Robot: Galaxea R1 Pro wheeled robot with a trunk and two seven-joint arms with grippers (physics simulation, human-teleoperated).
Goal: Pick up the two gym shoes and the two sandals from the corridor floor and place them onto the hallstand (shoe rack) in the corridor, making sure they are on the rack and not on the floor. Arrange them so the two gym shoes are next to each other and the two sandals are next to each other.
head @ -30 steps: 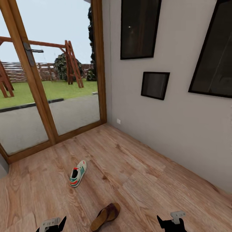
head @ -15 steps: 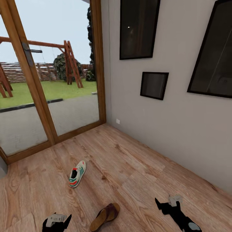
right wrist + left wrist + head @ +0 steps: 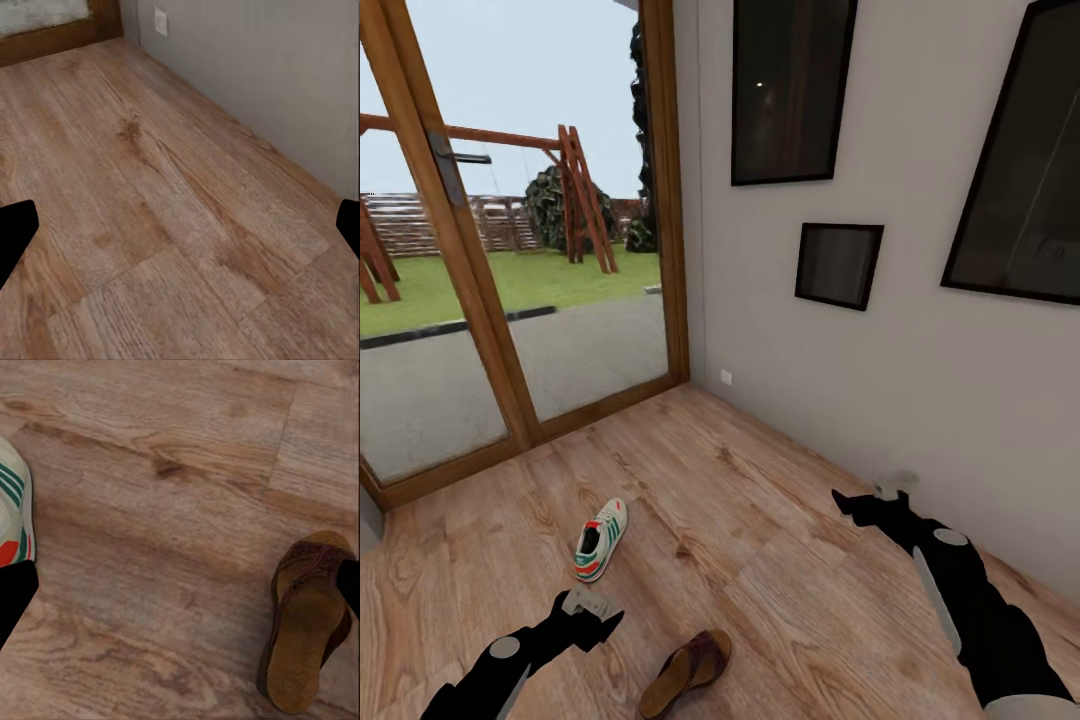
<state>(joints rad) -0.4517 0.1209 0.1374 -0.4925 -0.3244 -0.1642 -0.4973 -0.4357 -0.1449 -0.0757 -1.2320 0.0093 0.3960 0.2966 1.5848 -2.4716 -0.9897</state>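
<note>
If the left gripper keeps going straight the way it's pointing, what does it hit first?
Probably bare corridor floor. The left gripper looks down at planks between the gym shoe and the sandal; both sit off to the sides, though depth is unclear.

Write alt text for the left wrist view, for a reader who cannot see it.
A brown leather sandal with a tan insole lies on light brown wood-plank flooring. At the opposite edge shows part of a cream-white sneaker with green stripes, and the left gripper's black fingertips stand wide apart, empty.

Gym shoe behind sandal on floor
</note>
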